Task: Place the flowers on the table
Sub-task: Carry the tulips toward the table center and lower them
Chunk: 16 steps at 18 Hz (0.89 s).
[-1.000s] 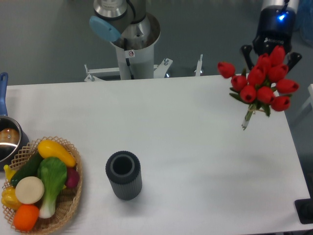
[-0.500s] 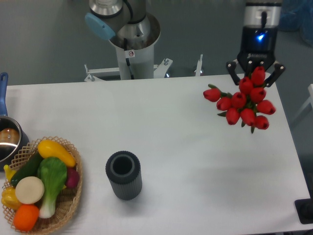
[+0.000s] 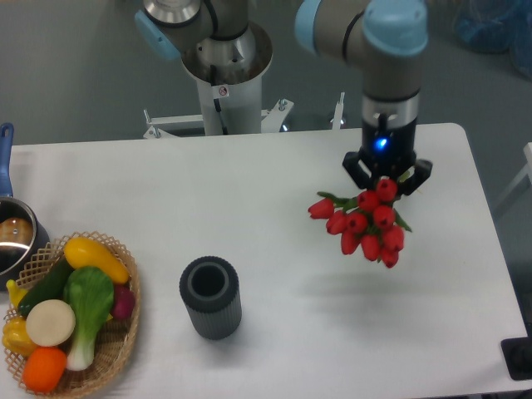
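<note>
The claw (image 3: 387,176) hangs over the right half of the white surface (image 3: 274,199), at about 2 o'clock from the dark ribbed vase (image 3: 210,297). It is closed on the flowers (image 3: 366,223), whose red buds fan out just below it toward 7 o'clock. A faint shadow lies on the surface under the bunch, so the flowers seem to be held above it. A wicker basket (image 3: 112,353) of vegetables sits at the surface's 8 o'clock corner, a pot (image 3: 12,237) just above it.
</note>
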Each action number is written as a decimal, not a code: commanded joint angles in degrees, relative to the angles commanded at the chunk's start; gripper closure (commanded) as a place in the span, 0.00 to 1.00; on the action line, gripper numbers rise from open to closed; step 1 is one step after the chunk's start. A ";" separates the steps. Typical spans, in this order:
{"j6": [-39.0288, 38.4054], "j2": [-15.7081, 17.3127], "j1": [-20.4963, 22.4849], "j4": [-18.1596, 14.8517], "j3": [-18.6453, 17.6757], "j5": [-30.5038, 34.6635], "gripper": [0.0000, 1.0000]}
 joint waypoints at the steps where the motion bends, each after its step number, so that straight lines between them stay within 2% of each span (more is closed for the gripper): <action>1: -0.17 -1.23 -0.96 0.09 0.17 1.67 0.73; 4: -0.53 -3.78 -3.34 0.09 0.70 5.46 0.72; 12: -2.46 -9.58 -5.54 0.09 1.85 6.25 0.73; 16: -2.46 -10.82 -5.89 0.18 1.76 6.26 0.73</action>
